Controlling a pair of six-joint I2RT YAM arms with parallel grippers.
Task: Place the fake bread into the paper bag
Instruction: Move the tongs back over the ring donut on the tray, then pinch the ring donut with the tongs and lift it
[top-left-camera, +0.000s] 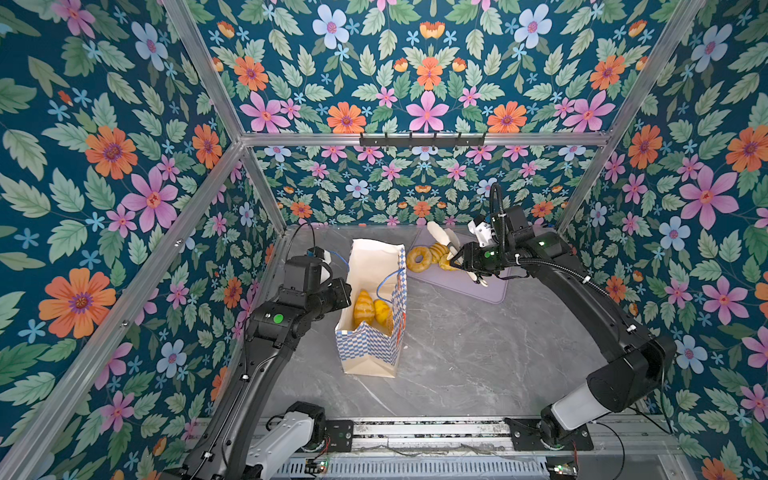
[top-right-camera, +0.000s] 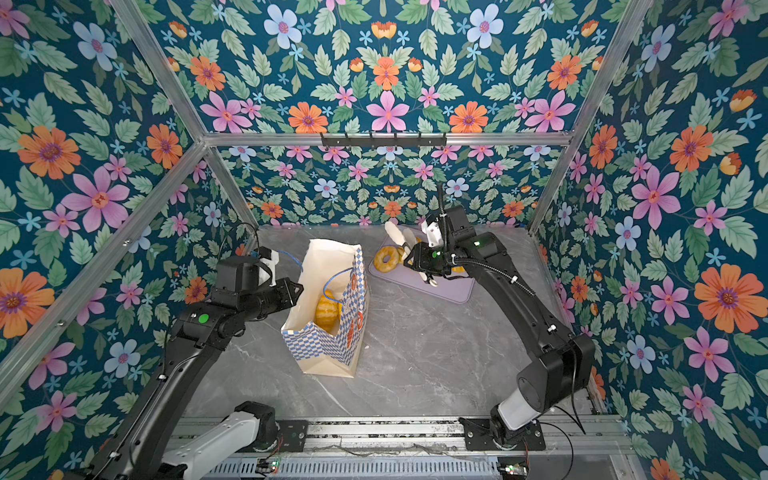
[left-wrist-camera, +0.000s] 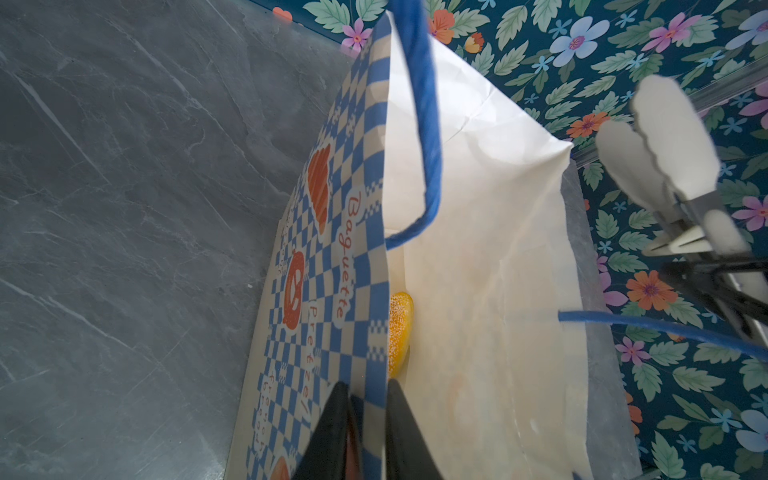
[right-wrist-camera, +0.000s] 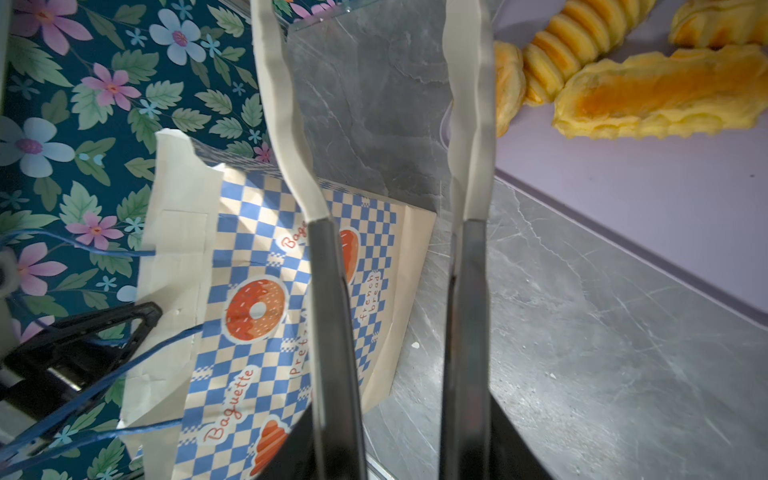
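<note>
Bread lay in two places, and we describe them from the near one to the far one. Nearest to us, the paper bag (top-left-camera: 368, 349) stood upright and open on the grey table (top-left-camera: 478, 353). Inside it we saw at least two pieces: a ridged croissant (top-left-camera: 363, 307) and a rounder yellow piece (top-left-camera: 382, 311) touching it. More could be hidden under them. The left gripper (left-wrist-camera: 365, 399) was closed on the rim of the bag, with one finger outside on the checkered wall and one inside on the white lining. We judged that it served to hold the mouth open.

Farther away, the right gripper (top-left-camera: 459, 261) was clamped on a pair of tongs (right-wrist-camera: 467, 291). The white tips of the tongs stood apart and nothing was between them. Farthest, near the back wall, the lilac tray (top-left-camera: 492, 293) carried the rest: a ring donut (top-left-camera: 419, 258), a ridged roll (right-wrist-camera: 573, 37) just beside it, a long flaky pastry (right-wrist-camera: 665, 91) and one more piece (right-wrist-camera: 715, 25) cut by the edge of the right wrist view.

So we judged the task to be less than half done. At least four pieces waited on the tray, and each must be taken with the tongs, carried over and dropped into the bag. The empty tongs were close to the tray, so picking the next piece seemed to be the step in hand.
</note>
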